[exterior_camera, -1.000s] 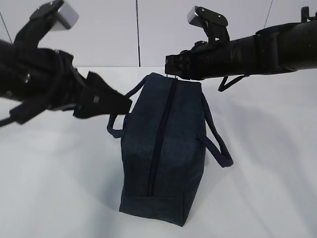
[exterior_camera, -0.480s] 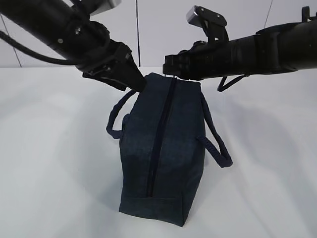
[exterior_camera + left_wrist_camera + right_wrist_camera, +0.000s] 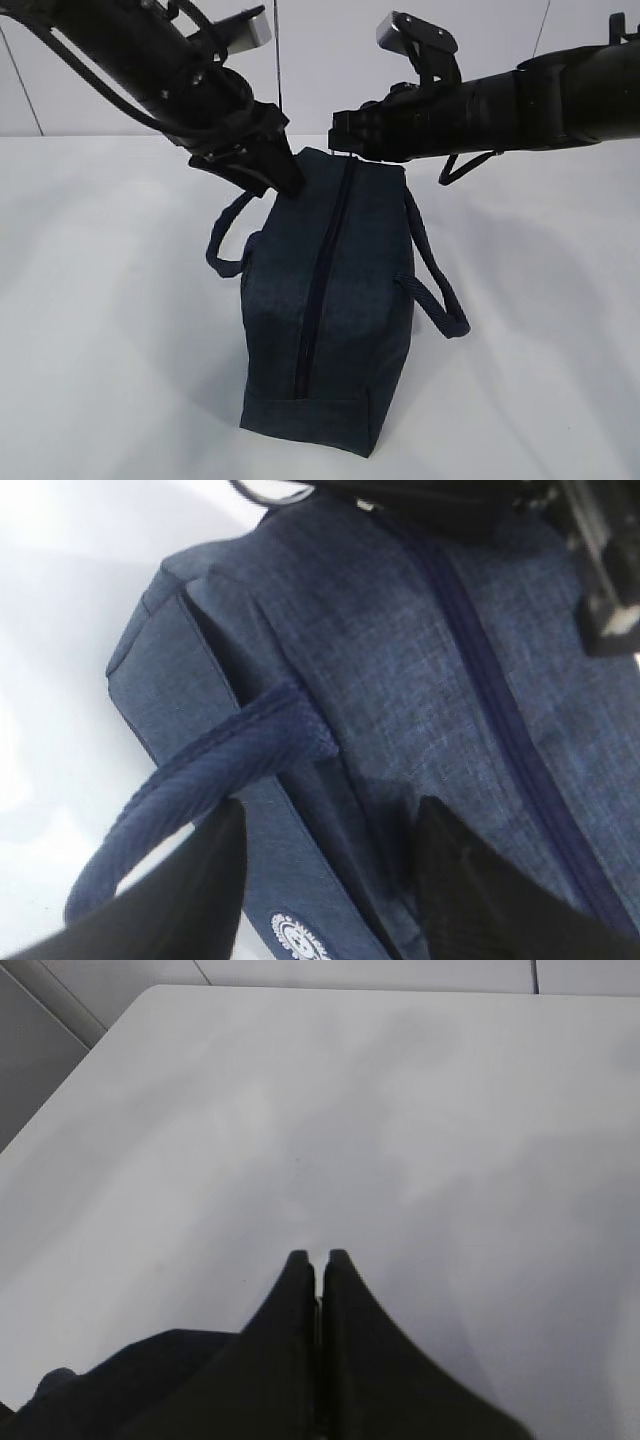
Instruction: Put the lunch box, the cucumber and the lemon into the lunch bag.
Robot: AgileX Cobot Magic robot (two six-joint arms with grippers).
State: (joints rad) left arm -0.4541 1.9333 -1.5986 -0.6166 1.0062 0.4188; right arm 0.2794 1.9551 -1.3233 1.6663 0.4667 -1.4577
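Observation:
The navy lunch bag [image 3: 330,300] stands on the white table [image 3: 110,330] with its zipper [image 3: 318,290] closed along the top. My left gripper [image 3: 280,180] is open at the bag's upper left edge. In the left wrist view its jaws [image 3: 332,805] straddle the bag's [image 3: 400,680] side panel, next to the strap handle [image 3: 200,770], with the white logo [image 3: 300,935] between them. My right gripper [image 3: 342,135] is shut, just above the bag's far top end. In the right wrist view [image 3: 315,1257] a thin bit of the bag's zipper end shows between its fingers. The lunch box, cucumber and lemon are out of view.
The bag's two strap handles hang down, one on the left [image 3: 222,235] and one on the right [image 3: 435,290]. White table [image 3: 300,1110] surrounds the bag, with a wall behind. A dark edge of the bag [image 3: 130,1380] shows below the right gripper.
My left arm has swung in from the left and come down onto the bag's upper left edge. The left handle has shifted slightly. The right arm has not moved.

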